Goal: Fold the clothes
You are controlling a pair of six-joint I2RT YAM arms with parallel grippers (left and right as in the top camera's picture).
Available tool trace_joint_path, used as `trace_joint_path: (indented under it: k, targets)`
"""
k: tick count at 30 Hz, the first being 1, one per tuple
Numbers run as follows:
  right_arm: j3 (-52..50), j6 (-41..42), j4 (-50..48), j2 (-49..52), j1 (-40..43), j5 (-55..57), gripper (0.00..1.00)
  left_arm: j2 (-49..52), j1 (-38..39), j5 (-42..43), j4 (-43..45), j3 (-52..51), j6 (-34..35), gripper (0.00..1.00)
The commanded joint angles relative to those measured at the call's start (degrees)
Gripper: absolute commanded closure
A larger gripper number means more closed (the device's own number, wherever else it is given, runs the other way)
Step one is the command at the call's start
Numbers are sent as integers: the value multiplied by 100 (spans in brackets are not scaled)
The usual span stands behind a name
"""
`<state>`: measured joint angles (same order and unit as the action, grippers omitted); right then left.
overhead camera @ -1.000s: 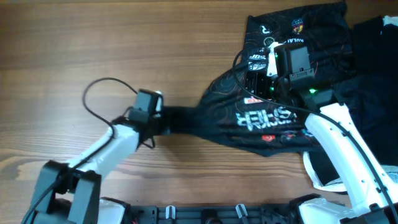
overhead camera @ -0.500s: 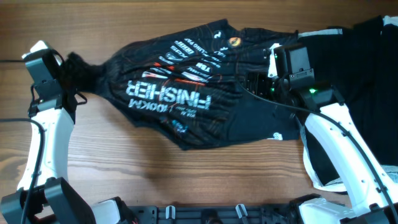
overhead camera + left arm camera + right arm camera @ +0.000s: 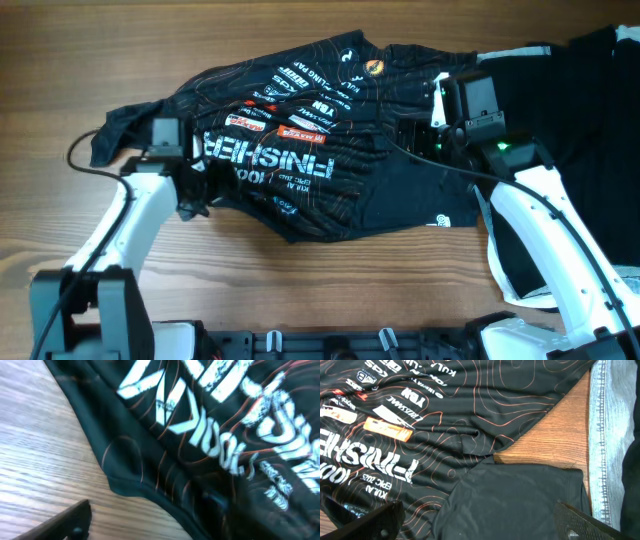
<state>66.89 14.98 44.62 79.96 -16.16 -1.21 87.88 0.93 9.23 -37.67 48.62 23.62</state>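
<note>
Looking down from overhead, found the jersey (image 3: 330, 170) opened out across the middle of the worktop (image 3: 120, 60), print side up, its big white lettering upside down as seen from the robot's side. Saw no clean fold anywhere: only a loose lump at the far-left corner, a crooked, slanting lower hem, and a plain dark panel at the right end. Judged the spreading stage near done and the folding itself wholly left, with some flattening of the left corner and lower edge likely needed first

Found the left tool (image 3: 197, 188) low at the jersey's lower-left edge, holding nothing. Showed, in its wrist view, one finger (image 3: 65, 520) far out at the frame's corner over bare wood, just beside the hem, the other lost against dark cloth, so read as wide. Found the right tool (image 3: 477, 510) above the right part of the jersey, fingers far apart, cloth lying flat below and none pinched

Noted a second, plain black garment (image 3: 600, 110) at the right edge of the worktop, touching or overlapping the jersey's right end, not to be caught up in any fold
</note>
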Motion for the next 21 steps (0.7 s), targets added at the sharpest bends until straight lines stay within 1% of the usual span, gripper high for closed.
trace_joint_path:
  k: [1,4,7,8,9,10,11,13,14,16,18,20,21]
  targets:
    - [50,2,50,-70,11,81,0,232,149,-247,557,-289,114,34]
    - [50,2,72,-70,11,81,0,474,186,-249,667,-341,111,33]
    - [50,2,109,-70,11,83,0,824,186,-251,697,-341,111,26]
    - [50,4,114,-70,11,83,0,929,186,-251,723,-341,111,25]
    - [50,2,116,-70,11,81,0,1027,186,-249,730,-341,111,28]
    - [50,2,120,-70,11,81,0,1134,186,-249,719,-341,109,39]
    - [50,4,125,-70,11,81,0,1191,186,-251,688,-341,107,56]
    - [50,2,140,-70,11,83,0,1233,179,-345,592,-341,107,86]
    - [50,2,153,-70,11,83,0,1226,179,-514,531,-339,107,94]
    - [50,4,153,-70,11,83,0,1189,142,-846,402,-337,107,96]
    - [50,2,153,-70,11,87,0,1093,-39,-1447,173,-284,109,96]
    - [50,9,155,-70,11,205,0,938,-433,-2050,-109,-61,109,96]
    - [50,24,155,-70,13,262,0,874,-640,-2197,-208,79,109,96]
